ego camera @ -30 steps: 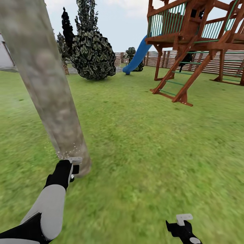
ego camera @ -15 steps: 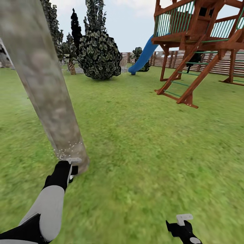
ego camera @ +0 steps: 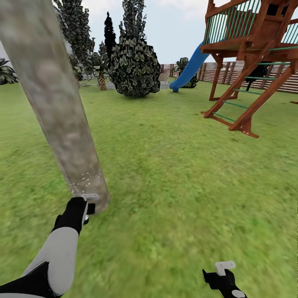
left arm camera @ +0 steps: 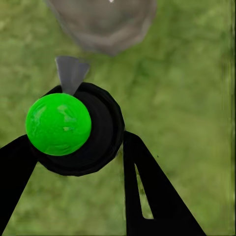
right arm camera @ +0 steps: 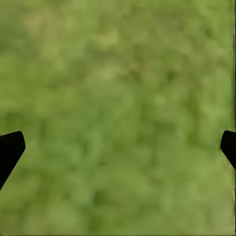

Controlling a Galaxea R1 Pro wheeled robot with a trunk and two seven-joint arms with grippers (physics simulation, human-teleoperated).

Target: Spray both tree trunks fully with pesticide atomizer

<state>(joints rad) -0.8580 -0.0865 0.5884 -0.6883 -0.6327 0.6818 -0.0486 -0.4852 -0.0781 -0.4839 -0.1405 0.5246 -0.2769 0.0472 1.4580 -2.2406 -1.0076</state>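
Atomizer (left arm camera: 73, 130) — clamped by left gripper (left arm camera: 73, 162); nozzle facing trunk (ego camera: 58, 111).

The head camera has swung left, sliding the playset (ego camera: 256, 62) toward the view's right edge.

tree trunk (ego camera: 58, 111) left, playset (ego camera: 252, 49) right

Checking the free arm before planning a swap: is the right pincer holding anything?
No, the right pincer is open, its two black fingertips spread wide apart over bare grass.
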